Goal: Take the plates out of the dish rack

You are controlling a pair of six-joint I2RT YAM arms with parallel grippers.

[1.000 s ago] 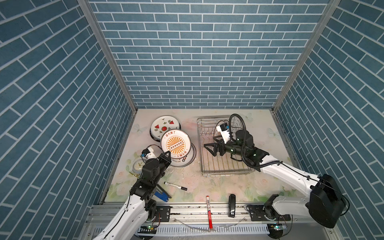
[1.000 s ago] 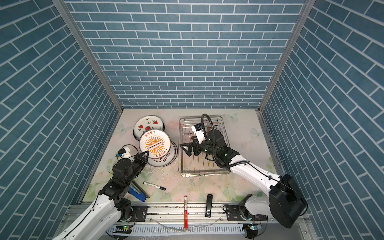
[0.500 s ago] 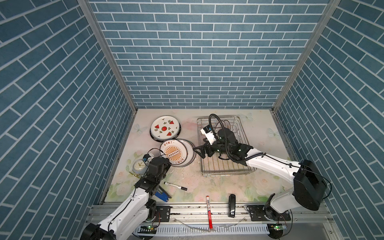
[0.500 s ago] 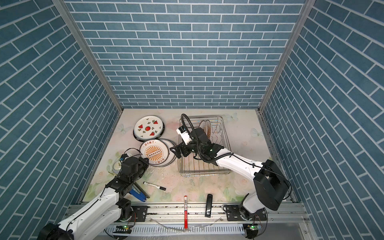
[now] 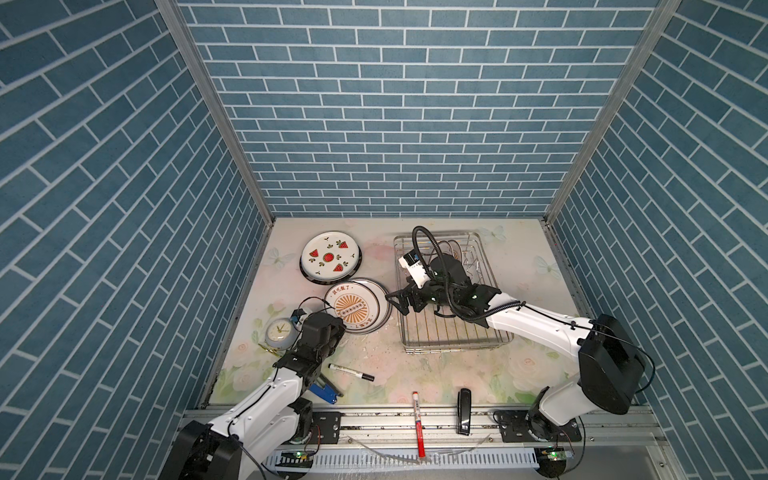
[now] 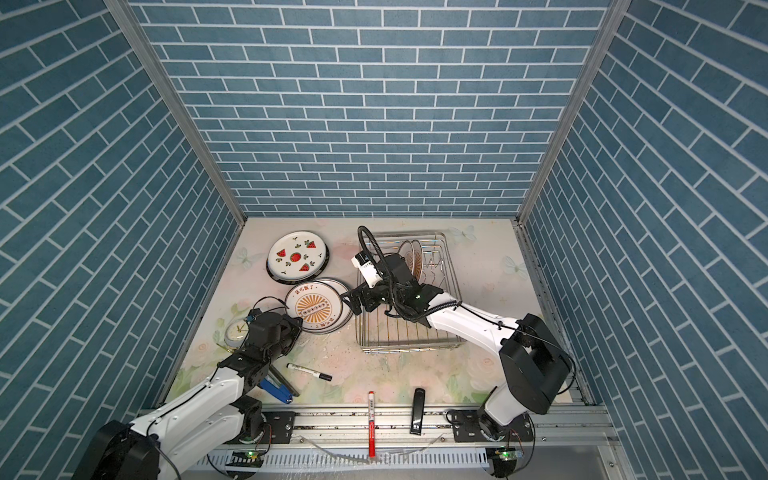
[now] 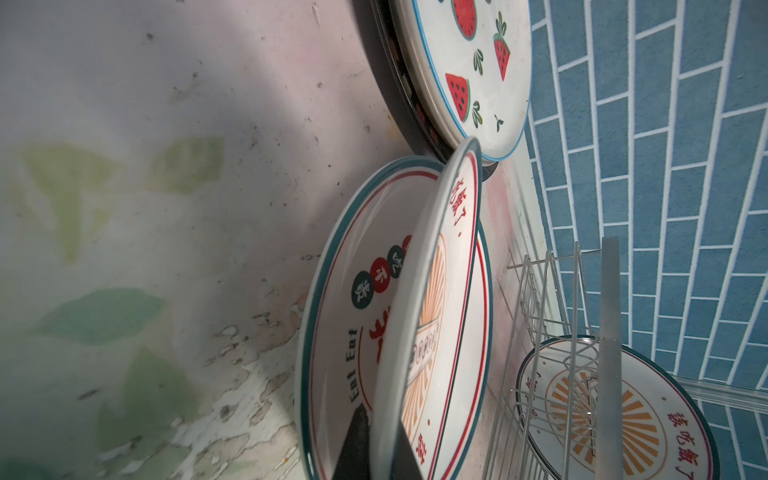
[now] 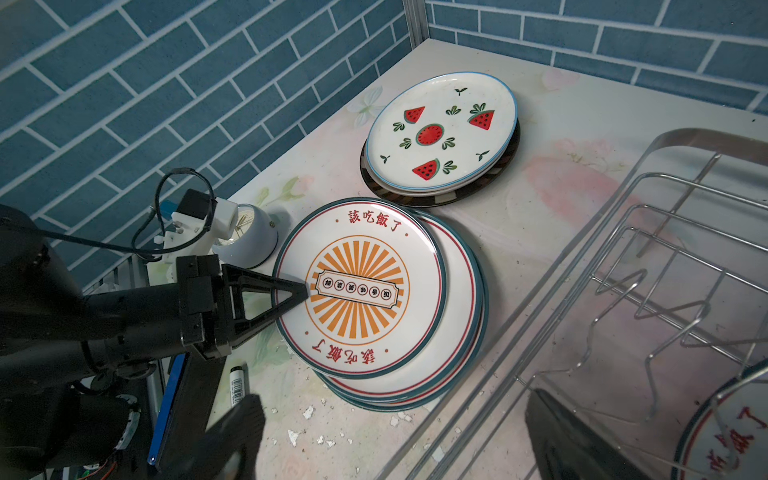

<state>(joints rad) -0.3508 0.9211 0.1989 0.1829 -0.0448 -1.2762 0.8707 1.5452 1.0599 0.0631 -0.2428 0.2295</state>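
An orange sunburst plate (image 5: 353, 307) (image 6: 318, 307) (image 8: 361, 286) lies on a stack of plates left of the dish rack (image 5: 453, 340) (image 6: 407, 345). My left gripper (image 5: 339, 321) (image 6: 297, 322) (image 7: 384, 440) is shut on its near rim, which sits slightly above the plate (image 7: 332, 316) below. My right gripper (image 5: 397, 299) (image 6: 349, 301) (image 8: 395, 436) hangs open and empty over the rack's left edge. Upright plates (image 5: 446, 249) (image 6: 413, 257) stand at the rack's far end, one with a sunburst print (image 7: 615, 424) (image 8: 731, 432).
A watermelon plate (image 5: 330, 257) (image 8: 440, 133) tops a second stack near the back left. A small grey clock (image 5: 279, 332) sits beside my left arm. A black marker (image 5: 351, 372), a blue tool (image 5: 324, 390), a red pen (image 5: 417, 415) and a black bar (image 5: 463, 409) lie near the front edge.
My left gripper has lowered the sunburst plate from a raised tilt onto the stack. My right gripper has swung left from inside the rack to its left edge.
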